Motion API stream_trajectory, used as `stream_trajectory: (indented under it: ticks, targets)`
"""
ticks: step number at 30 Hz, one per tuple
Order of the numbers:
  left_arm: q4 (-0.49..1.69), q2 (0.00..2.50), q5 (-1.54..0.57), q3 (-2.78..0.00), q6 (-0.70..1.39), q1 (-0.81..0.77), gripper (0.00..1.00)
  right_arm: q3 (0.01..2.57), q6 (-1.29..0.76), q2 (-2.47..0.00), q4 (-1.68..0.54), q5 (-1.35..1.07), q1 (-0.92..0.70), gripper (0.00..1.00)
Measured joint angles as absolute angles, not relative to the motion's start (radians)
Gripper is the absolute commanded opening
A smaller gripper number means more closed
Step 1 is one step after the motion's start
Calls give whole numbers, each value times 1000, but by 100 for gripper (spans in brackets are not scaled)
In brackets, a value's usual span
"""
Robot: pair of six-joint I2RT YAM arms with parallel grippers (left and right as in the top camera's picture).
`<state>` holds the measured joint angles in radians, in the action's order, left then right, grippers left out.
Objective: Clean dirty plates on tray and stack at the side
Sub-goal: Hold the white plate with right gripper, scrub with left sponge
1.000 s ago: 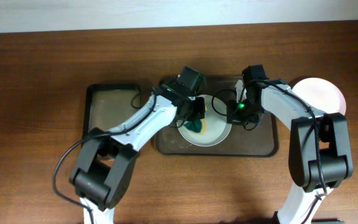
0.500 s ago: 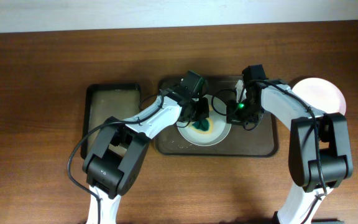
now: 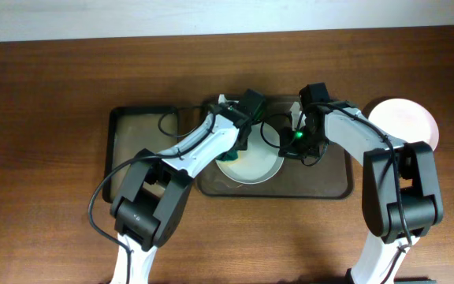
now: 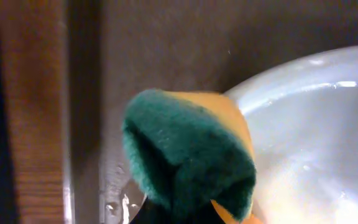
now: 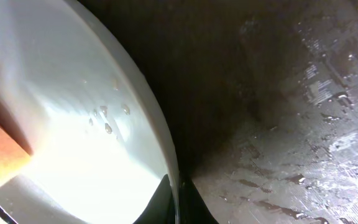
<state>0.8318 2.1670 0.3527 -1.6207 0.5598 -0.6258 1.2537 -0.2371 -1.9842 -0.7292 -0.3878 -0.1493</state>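
left tool point(image 3: 240, 140) gripping sponge point(image 4: 188, 155), tips hidden, right tool point(image 5: 178, 204) pinching plate point(image 5: 73, 118) rim, tray point(image 5: 303, 112) wet

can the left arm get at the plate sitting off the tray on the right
Probably not: the right arm lies across the way to that side plate, and the left hand is clamped on the sponge at the tray plate.

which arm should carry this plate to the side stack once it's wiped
Right, probably: the right gripper pinches the rim of the plate, and the side plate lies nearest it. The left gripper holds the sponge.
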Motion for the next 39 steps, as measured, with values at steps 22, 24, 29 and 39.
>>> stream_trajectory:
  ticks: [22, 24, 29, 39]
  targets:
    - [814, 2302, -52, -1812, 531, -593, 0, 1253, -239, -1984, -743, -374, -134, 4]
    - [833, 2304, -13, -1819, 510, -595, 0, 1254, -239, -1984, -743, -373, -134, 4]
    - [986, 2304, 251, -1837, 480, -612, 0, 1254, -237, -1984, -730, -378, -134, 4]
    - [1094, 2165, 563, -1836, 546, -496, 0, 1312, -168, -1985, -868, -331, -121, 4]
